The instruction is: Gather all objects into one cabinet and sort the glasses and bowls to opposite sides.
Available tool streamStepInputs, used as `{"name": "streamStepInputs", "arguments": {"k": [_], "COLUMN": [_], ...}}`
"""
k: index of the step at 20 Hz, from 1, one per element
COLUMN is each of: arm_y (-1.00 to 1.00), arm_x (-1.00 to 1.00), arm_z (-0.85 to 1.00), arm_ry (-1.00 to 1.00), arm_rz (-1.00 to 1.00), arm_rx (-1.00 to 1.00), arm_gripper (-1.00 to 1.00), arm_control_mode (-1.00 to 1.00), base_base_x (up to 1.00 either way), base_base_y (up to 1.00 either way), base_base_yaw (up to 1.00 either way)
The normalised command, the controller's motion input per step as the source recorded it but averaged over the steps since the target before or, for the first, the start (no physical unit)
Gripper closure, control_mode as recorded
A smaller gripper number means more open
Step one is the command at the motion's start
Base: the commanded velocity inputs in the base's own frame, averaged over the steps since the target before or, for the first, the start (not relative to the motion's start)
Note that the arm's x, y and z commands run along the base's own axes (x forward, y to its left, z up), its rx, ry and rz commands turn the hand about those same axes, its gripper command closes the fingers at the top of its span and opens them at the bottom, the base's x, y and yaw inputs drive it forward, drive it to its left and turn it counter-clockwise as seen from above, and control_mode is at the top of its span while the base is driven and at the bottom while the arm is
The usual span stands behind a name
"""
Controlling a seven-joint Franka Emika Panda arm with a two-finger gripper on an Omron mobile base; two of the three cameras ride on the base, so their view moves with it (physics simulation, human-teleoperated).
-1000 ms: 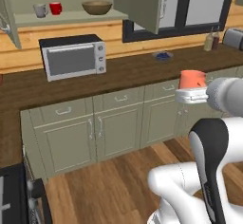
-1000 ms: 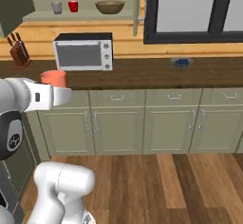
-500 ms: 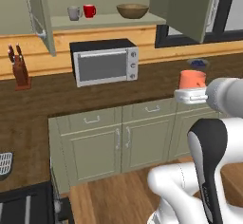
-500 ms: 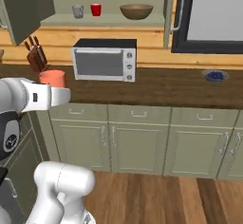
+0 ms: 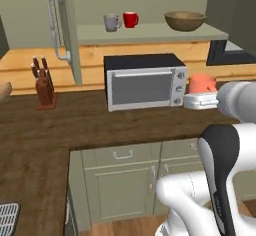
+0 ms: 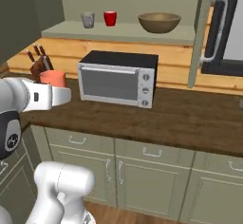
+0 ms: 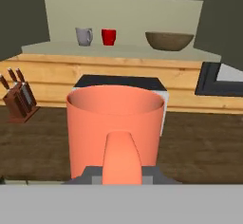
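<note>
On the open cabinet shelf, left to right: grey mug, red mug, wooden bowl toward the right edge. Below, above the counter beside the microwave, gripper clenched on the coral mug.

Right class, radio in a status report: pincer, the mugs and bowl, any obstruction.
Pincer shut on coral mug, upright. Grey mug, red mug, wooden bowl on open cabinet shelf. Microwave stands below shelf.
</note>
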Motion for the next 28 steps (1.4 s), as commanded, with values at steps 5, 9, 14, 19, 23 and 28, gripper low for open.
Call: {"name": "streamStepInputs", "arguments": {"k": [5,9,14,19,23,28], "arm_y": [0.0,0.0,0.0,0.0,0.0,0.0], "arm_x": [0.0,0.0,0.0,0.0,0.0,0.0], "arm_z": [0.0,0.0,0.0,0.0,0.0,0.0], "arm_ry": [0.0,0.0,0.0,0.0,0.0,0.0], "arm_rz": [0.0,0.0,0.0,0.0,0.0,0.0], "arm_rx": [0.0,0.0,0.0,0.0,0.0,0.0], "arm_gripper": [1.0,1.0,1.0,1.0,1.0,1.0], "arm_control_mode": [1.0,1.0,1.0,1.0,1.0,1.0], "base_base_x": [0.83,0.74,0.67,0.62,0.73,0.44], "base_base_y": [0.0,0.0,0.0,0.0,-0.01,0.0], "base_base_yaw": [0.2,0.19,0.2,0.19,0.14,0.09]}}
